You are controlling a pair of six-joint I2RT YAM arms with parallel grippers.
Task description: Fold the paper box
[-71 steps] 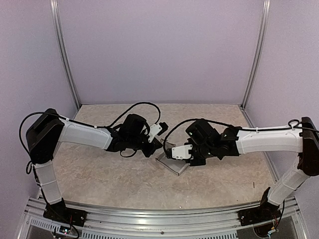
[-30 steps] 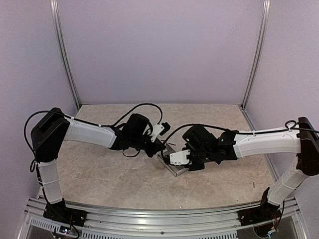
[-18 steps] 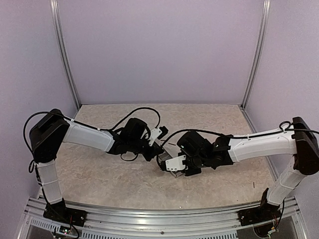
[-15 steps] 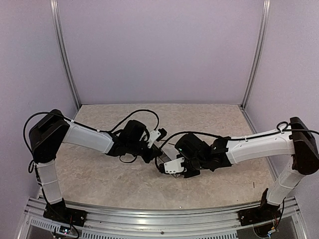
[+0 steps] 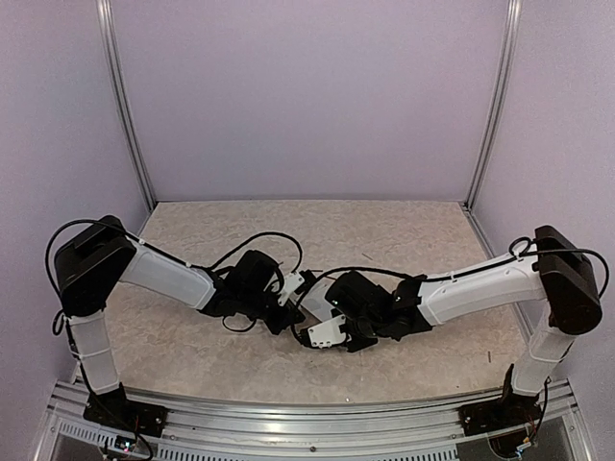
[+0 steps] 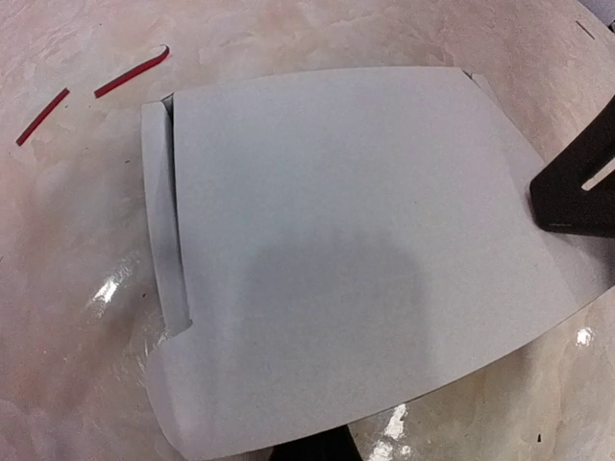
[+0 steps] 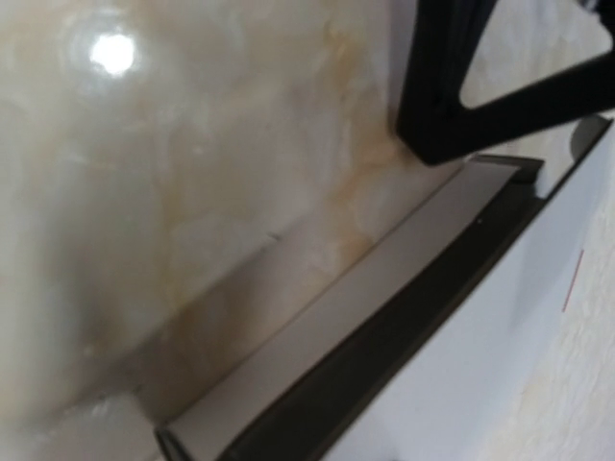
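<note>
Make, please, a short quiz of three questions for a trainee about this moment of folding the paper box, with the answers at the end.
1. True or false: the paper box lies against the back wall, far from both arms.
2. In the left wrist view, what colour are the two thin strips on the table beside the box? A red, B blue, C green.
3. Fill in: the ___ gripper has its jaws fully shut.

Key
1. False: it lies mid-table, between the left gripper and the right gripper.
2. A.
3. left.
</note>
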